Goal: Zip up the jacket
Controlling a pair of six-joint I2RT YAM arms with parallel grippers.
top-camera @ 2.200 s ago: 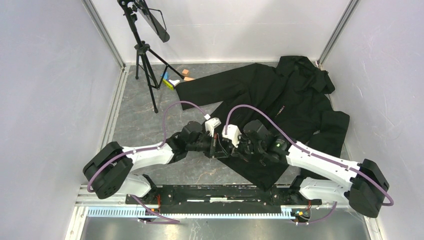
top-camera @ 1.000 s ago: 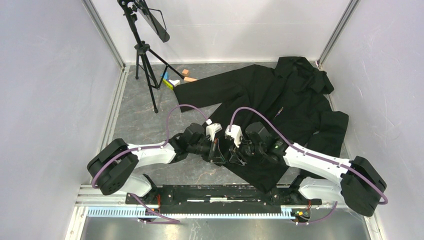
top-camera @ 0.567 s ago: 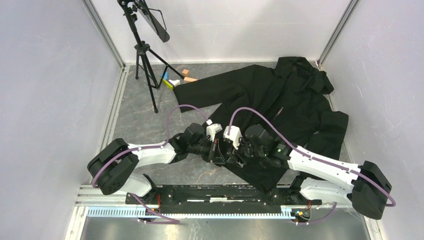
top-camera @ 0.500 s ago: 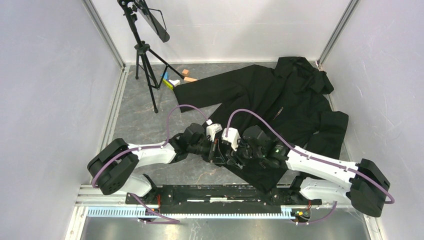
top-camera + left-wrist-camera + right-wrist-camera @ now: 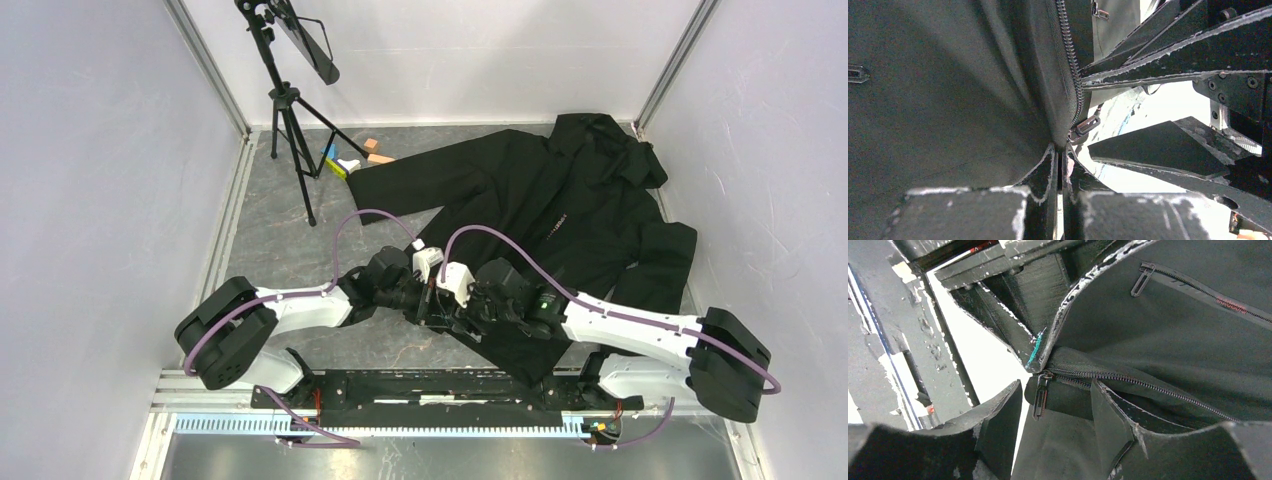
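Grey table (image 5: 270, 250) is carrying the soft, limp jacket (image 5: 590, 210) on its right half, where the left gripper (image 5: 1060, 155) is clamping the bottom hem (image 5: 1053, 135) and the right gripper (image 5: 1055, 395), jaws apart, is straddling the zipper pull (image 5: 1039, 402), likely the best hold.

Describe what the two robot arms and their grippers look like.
Both the left arm and right arm have white links between bulky black joints, each trailing a purple cable and carrying a white camera housing at the wrist. The left gripper and right gripper have flat, tapered black fingers with whitish scuffed edges; one left finger bears a teal streak.
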